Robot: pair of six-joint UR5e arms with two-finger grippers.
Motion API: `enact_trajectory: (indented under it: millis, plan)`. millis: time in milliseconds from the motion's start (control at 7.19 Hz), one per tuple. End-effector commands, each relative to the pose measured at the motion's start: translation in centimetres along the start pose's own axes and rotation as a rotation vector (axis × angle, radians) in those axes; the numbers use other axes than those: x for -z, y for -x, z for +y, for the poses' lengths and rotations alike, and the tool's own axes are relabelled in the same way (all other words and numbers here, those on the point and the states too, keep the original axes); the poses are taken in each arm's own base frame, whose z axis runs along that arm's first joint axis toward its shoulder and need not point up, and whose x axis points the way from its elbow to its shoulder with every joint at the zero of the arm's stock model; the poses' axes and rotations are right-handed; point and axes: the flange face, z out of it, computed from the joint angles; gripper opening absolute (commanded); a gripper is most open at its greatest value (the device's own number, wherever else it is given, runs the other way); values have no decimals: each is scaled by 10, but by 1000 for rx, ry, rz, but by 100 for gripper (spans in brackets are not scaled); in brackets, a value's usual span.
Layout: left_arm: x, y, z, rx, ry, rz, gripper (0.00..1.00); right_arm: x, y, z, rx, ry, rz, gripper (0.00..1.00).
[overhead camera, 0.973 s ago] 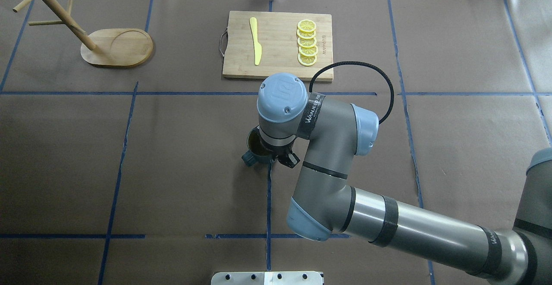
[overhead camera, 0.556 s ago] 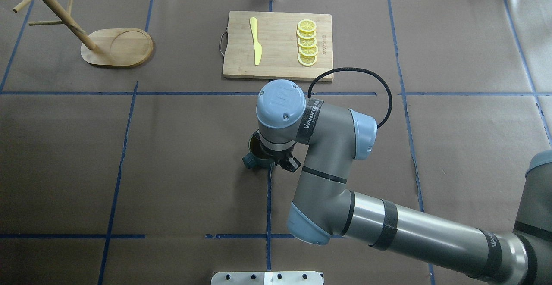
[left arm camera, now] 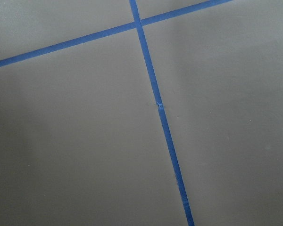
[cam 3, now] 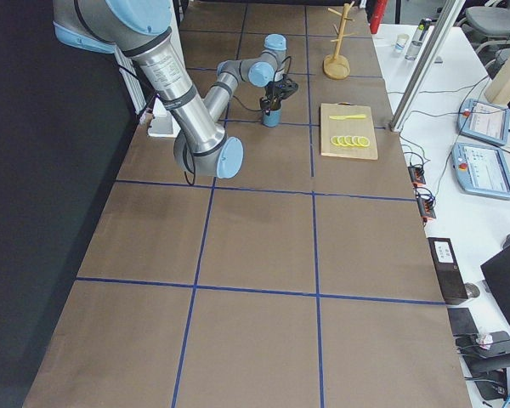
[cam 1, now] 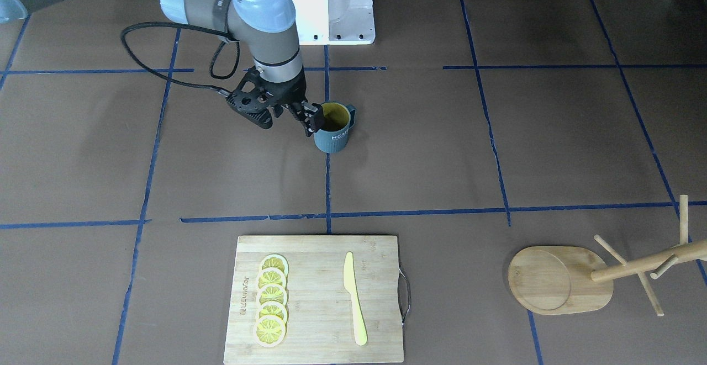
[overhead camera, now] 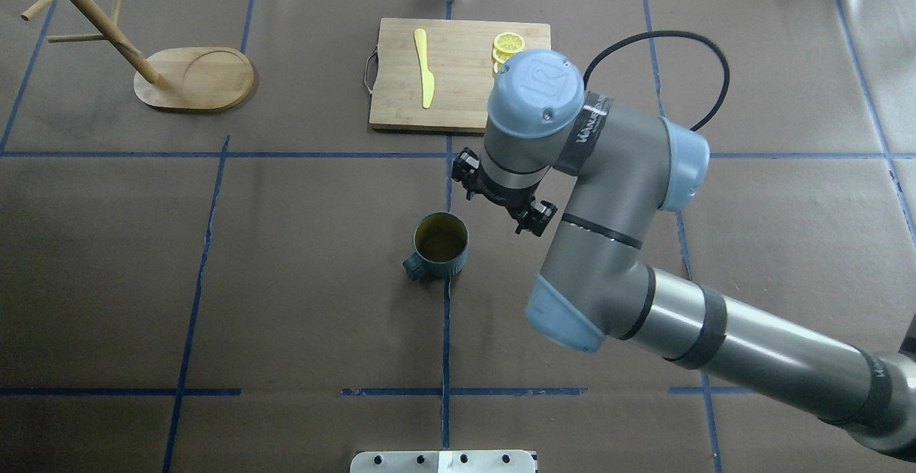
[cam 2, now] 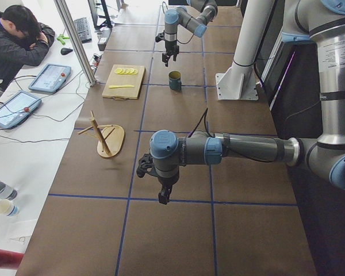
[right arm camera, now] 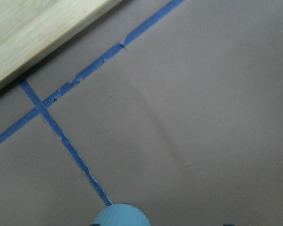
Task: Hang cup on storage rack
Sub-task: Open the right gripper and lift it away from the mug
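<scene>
Brown-papered table (overhead camera: 286, 280): cup (overhead camera: 440, 245) upright mid-table, well apart from rack (overhead camera: 215, 79). Right end effector (cam 1: 287, 115) wide, empty, near cup. Ceramic by looks, so likely stiff, slick, breakable; pinch the rim wall, leaving handle (overhead camera: 413, 267) free for a peg (overhead camera: 75, 38).

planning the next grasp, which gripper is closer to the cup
Right. The right gripper hangs close above the cup; the left gripper hovers far off, beyond the storage rack.

The blue-grey, yellow-lined cup (overhead camera: 440, 245) is stood upright mid-worktop (overhead camera: 286, 280); the wooden rack (overhead camera: 193, 79) is stood at the far left corner.
</scene>
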Motion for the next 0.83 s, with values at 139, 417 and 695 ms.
enact_trajectory:
  millis: [139,417,695]
  plan:
    - [4,-6,-7,-44,-32,-11,100,71,-136,-168,307,36,-18,100]
    - [17,-12,-34,-75,-69,-20,100,67,-240,-246,548,26,51,100]
    - [28,-20,-48,-141,-135,-42,100,82,-361,-309,693,50,67,100]
